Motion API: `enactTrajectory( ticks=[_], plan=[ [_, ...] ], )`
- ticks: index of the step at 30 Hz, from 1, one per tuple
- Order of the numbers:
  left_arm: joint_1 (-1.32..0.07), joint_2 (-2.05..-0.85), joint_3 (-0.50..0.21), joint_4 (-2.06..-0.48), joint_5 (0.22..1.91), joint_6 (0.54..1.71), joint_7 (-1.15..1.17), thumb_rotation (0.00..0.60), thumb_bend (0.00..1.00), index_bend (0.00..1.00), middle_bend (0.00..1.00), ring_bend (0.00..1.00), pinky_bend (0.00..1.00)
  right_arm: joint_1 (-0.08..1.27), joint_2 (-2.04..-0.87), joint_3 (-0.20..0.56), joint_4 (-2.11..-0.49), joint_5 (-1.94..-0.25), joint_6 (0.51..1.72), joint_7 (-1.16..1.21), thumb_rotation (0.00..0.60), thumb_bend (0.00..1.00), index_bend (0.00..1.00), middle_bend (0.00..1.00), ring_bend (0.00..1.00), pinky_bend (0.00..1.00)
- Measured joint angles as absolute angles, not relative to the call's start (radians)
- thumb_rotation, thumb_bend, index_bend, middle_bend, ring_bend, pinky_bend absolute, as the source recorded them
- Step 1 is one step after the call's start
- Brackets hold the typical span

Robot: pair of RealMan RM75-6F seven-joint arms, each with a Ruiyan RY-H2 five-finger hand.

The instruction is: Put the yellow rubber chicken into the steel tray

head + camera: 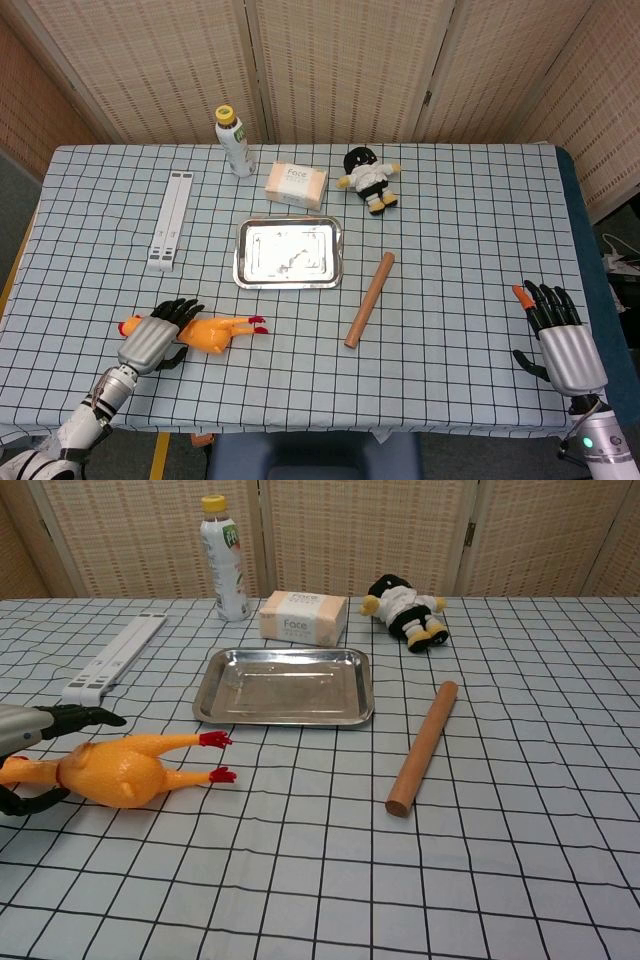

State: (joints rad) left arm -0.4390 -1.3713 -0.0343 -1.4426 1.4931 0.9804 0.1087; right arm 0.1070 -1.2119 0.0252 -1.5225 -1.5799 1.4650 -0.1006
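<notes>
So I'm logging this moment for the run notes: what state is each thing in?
yellow rubber chicken: lying on its side on the cloth, outside the tray
steel tray: flat, empty
left hand: around the chicken's neck end, grip not yet clear
right hand: open, holding nothing
bottle: upright, capped
rolling pin: lying flat

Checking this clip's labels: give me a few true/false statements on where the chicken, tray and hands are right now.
1. The chicken lies inside the tray. False: it lies on the cloth, nearer the robot than the tray.
2. The left hand is at the chicken's neck end. True.
3. The tray holds nothing. True.
4. The right hand holds the rolling pin. False: it is open, far from the pin.
</notes>
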Motion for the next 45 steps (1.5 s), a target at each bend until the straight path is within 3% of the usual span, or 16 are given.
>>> enactTrajectory(
  ticks=[4,6,7,9,12,16,22,29,34,45],
  plan=[
    [-0.460,-1.393,-0.035,-1.400,1.466,0.948,0.103,0.600,0.44,0.00,0.02,0.01,0.11,0.106,-1.214,0.028,-1.523,-1.573,1.467,-0.106,0.600,0.16,0.00,0.00,0.00,0.00],
    [-0.466,-1.398,-0.034,-1.384,1.460,0.941,0.090,0.600,0.43,0.04,0.10,0.05,0.13,0.105,-1.216,0.030,-1.523,-1.570,1.468,-0.111,0.600,0.16,0.00,0.00,0.00,0.00],
    [-0.467,-1.400,-0.033,-1.380,1.461,0.943,0.084,0.600,0.43,0.10,0.15,0.08,0.15,0.105,-1.217,0.030,-1.523,-1.569,1.468,-0.113,0.600,0.16,0.00,0.00,0.00,0.00],
    [-0.468,-1.406,-0.031,-1.369,1.472,0.958,0.068,0.600,0.43,0.33,0.34,0.20,0.21,0.104,-1.218,0.030,-1.524,-1.565,1.467,-0.119,0.600,0.16,0.00,0.00,0.00,0.00],
    [-0.470,-1.415,-0.024,-1.354,1.502,0.983,0.027,0.600,0.49,0.58,0.54,0.33,0.30,0.104,-1.220,0.030,-1.525,-1.561,1.463,-0.125,0.600,0.16,0.00,0.00,0.00,0.00],
    [-0.477,-1.437,-0.011,-1.314,1.554,1.024,-0.020,0.600,0.61,0.73,0.69,0.43,0.40,0.105,-1.220,0.029,-1.529,-1.560,1.461,-0.130,0.600,0.16,0.00,0.00,0.00,0.00],
    [-0.488,-1.466,0.000,-1.273,1.577,1.053,-0.048,0.600,0.74,0.80,0.75,0.50,0.52,0.104,-1.218,0.027,-1.532,-1.572,1.470,-0.124,0.600,0.16,0.00,0.00,0.00,0.00],
    [-0.488,-1.490,-0.014,-1.281,1.626,1.172,-0.072,0.600,0.75,0.81,0.76,0.58,0.70,0.127,-1.207,0.010,-1.552,-1.618,1.447,-0.019,0.600,0.16,0.00,0.00,0.00,0.00],
    [-0.508,-1.498,-0.022,-1.341,1.659,1.192,-0.039,0.600,0.74,0.81,0.76,0.58,0.72,0.198,-1.163,0.002,-1.648,-1.669,1.366,0.100,0.600,0.16,0.00,0.00,0.00,0.00],
    [-0.571,-1.540,-0.028,-1.457,1.657,1.112,0.111,0.600,0.74,0.81,0.76,0.58,0.72,0.429,-1.076,0.049,-1.976,-1.630,1.045,0.117,0.600,0.16,0.00,0.00,0.00,0.00]
  ],
)
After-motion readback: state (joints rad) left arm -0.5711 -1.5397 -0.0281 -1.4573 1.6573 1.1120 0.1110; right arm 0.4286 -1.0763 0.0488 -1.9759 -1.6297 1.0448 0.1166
